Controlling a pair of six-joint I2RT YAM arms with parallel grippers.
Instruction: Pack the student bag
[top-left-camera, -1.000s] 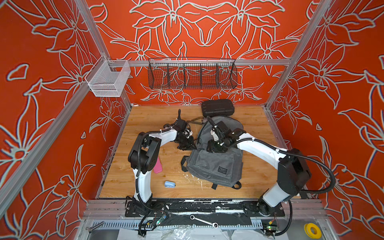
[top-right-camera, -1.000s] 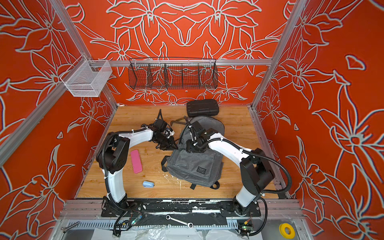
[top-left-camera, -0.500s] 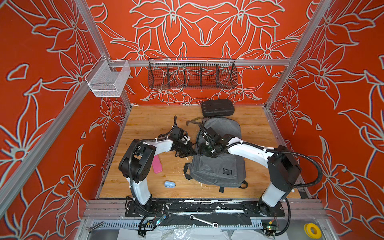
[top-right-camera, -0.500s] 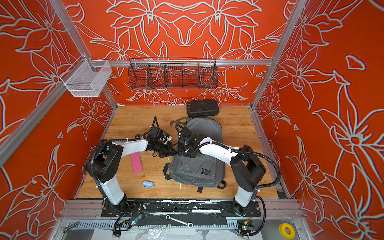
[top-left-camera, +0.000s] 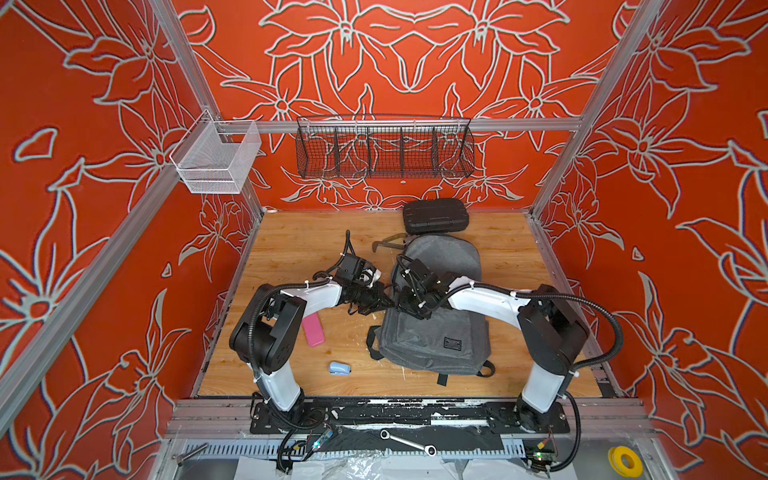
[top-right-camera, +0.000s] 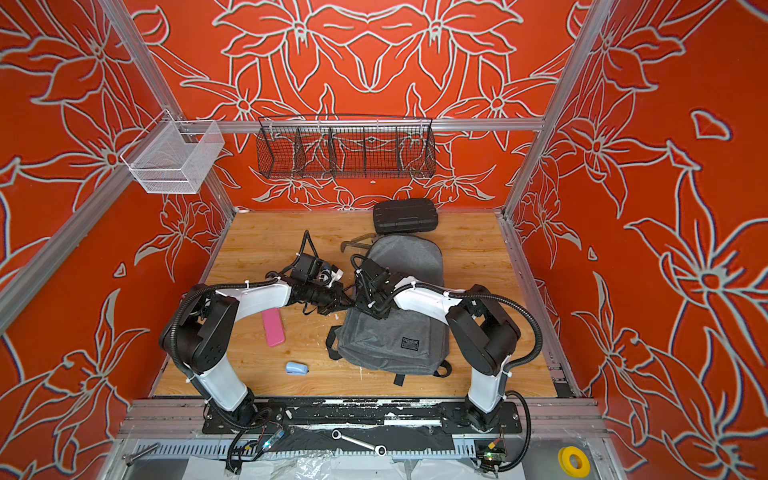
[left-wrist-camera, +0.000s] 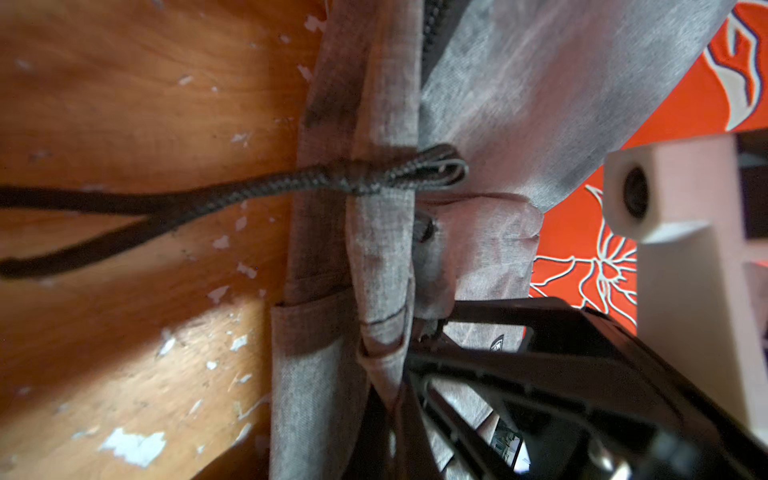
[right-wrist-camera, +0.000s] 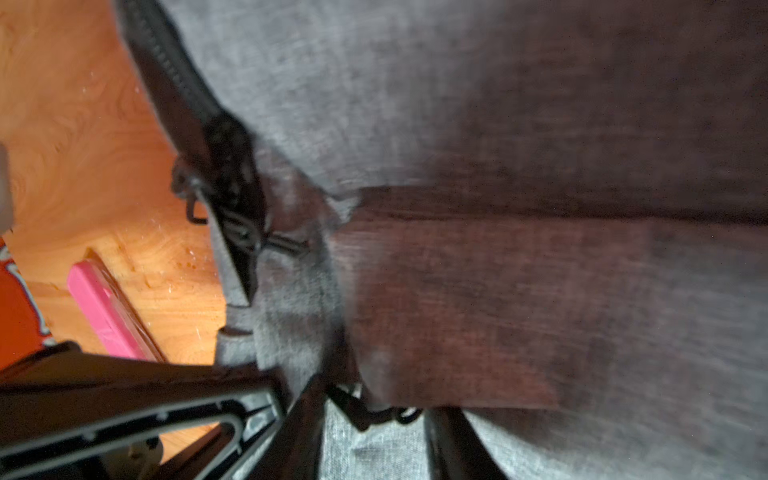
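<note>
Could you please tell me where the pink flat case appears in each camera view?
In a top view: pink case lies left of the student bag.
In a top view: pink case left of the student bag.
Left wrist: not in it.
Right wrist: pink case beside the student bag.
Shared landmark: the student bag, in all four.

Most of the frame is filled by the grey heathered fabric of the student bag (right-wrist-camera: 498, 145), which is blurred and shaded reddish-brown across the middle. A black zipper (right-wrist-camera: 183, 95) is seen along its edge, with metal pulls (right-wrist-camera: 195, 199) at its end. Beside the bag the wooden table (right-wrist-camera: 83, 158) is shown, and a pink flat object (right-wrist-camera: 104, 307) lies on it. The right gripper (right-wrist-camera: 374, 432) is seen against the fabric, with a small black pull (right-wrist-camera: 365, 409) between its fingers. Whether the pull is clamped cannot be told.
</note>
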